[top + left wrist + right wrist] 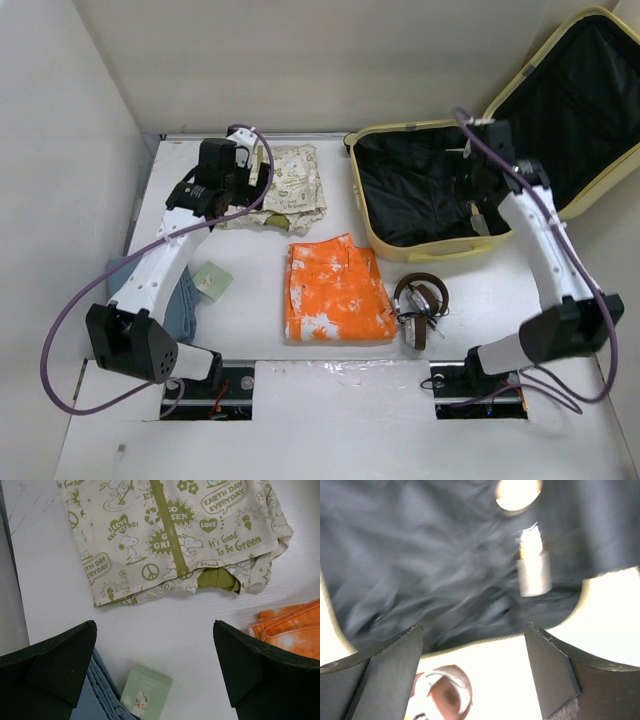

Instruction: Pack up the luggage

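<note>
My right gripper gapes empty over the luggage, a bottle inside it. My left gripper gapes empty over the shirt beside the luggage.

Left arm stretched forward from its base, leaning slightly inward. Left gripper faces downward, jaws wide apart, nothing between them. Right arm extended forward, elbow bulging out to the right. Right gripper likewise spread wide, holding nothing.

Folded shorts lie left of the headphones, with the luggage behind them.
</note>
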Available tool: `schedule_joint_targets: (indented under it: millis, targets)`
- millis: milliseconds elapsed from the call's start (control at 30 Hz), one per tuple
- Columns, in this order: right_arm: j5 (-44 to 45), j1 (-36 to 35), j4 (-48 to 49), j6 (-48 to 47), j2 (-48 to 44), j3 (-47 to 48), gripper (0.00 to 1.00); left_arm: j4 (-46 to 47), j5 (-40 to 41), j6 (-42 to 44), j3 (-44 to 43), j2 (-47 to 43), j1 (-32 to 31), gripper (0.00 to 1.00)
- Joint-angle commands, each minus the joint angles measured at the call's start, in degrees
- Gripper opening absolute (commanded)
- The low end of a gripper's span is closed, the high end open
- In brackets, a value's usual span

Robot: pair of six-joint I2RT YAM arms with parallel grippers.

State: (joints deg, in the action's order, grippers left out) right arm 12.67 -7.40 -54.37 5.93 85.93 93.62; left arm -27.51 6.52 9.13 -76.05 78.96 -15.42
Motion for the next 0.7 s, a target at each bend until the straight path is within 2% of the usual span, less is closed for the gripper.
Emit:
schedule_joint_targets:
  millis: [0, 133, 267, 300, 333, 400, 467, 667]
  targets:
    - [-4.05, -4.72, 1.01, 9.34, -6.02, -14.22, 0.86, 1.32, -1.16, 0.45, 1.60, -4.25, -0.31, 1.00]
    - [-6.24, -8.86, 3.47, 17.08, -15.69, -29.87, 0.78, 1.84, -2.39, -0.07, 3.01, -7.23, -0.31, 1.00]
    - [-8.00, -10.09, 7.16, 21.84, -21.85, -41.05, 0.54, 2.37, -3.97, -0.07, 4.68, -9.35, -0.31, 1.00]
    - [-8.01, -10.09, 8.74, 22.97, -22.55, -42.63, 0.45, 2.37, -3.98, -0.59, 4.68, -10.22, -0.31, 1.00]
    - [-8.01, -10.87, 9.62, 24.81, -23.17, -45.69, 0.41, 2.37, -3.98, -0.60, 4.68, -11.01, -0.31, 1.00]
    - [-8.01, -11.49, 12.08, 26.31, -23.88, -48.09, 0.40, 2.90, -3.98, -0.60, 5.21, -11.71, -0.31, 1.00]
    - [-6.96, -12.03, 12.80, 27.38, -23.88, -50.63, 0.42, 2.90, -4.50, -0.60, 5.21, -12.25, -0.31, 1.00]
    - [-1.24, -12.55, 13.41, 28.52, -21.95, -51.26, 0.42, 2.90, -5.03, -0.60, 5.21, -14.62, -0.31, 1.00]
